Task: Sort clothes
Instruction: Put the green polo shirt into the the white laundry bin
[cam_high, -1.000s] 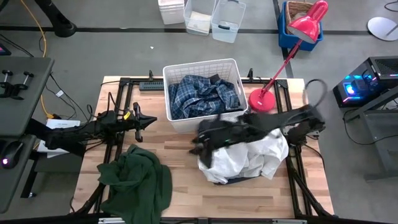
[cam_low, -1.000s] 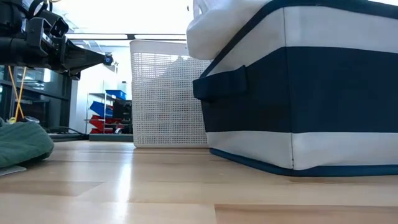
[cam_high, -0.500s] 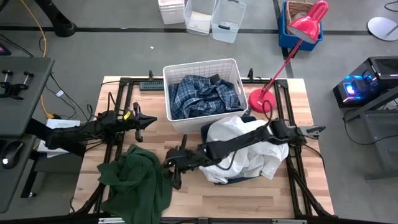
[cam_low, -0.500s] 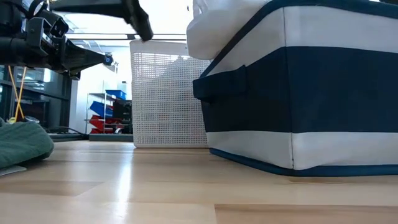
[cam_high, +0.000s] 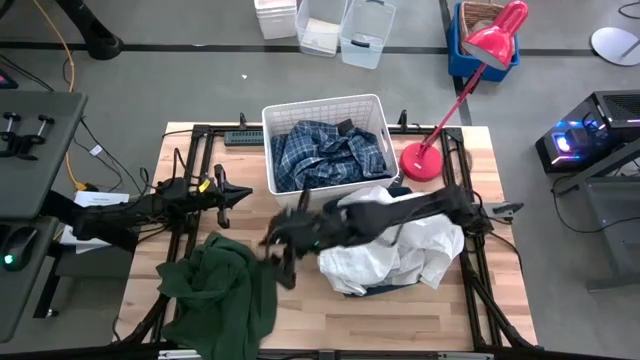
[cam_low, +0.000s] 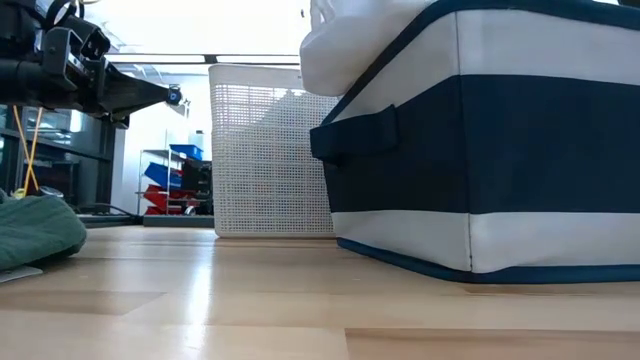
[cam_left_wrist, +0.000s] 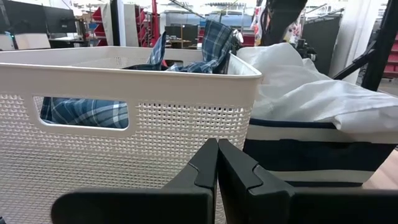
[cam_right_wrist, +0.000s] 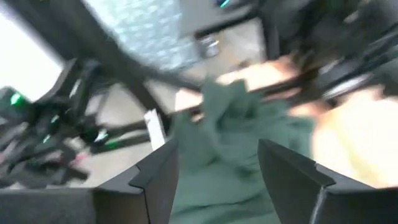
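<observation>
A dark green garment (cam_high: 222, 292) lies crumpled on the table's near left; it also shows in the low view (cam_low: 38, 228). A blue-and-white plaid shirt (cam_high: 325, 155) lies in the white slatted basket (cam_high: 372, 105). Large white clothes (cam_high: 405, 250) fill the navy bin (cam_low: 480, 170). My right gripper (cam_high: 279, 252) reaches from the right across the bin. It is open and hovers over the green garment's right edge (cam_right_wrist: 230, 137). My left gripper (cam_high: 228, 195) is shut and empty, left of the basket, pointing at it (cam_left_wrist: 217, 169).
A red desk lamp (cam_high: 430, 160) stands on the table's far right, next to the basket. The bin sits right of centre and overhangs with white cloth. Bare wood shows along the near edge between the green garment and the bin.
My right arm has swung from above the navy bin toward the table's left and now reaches out to the green garment's right edge. The green garment, the white clothes and the left arm have stayed as they were.
</observation>
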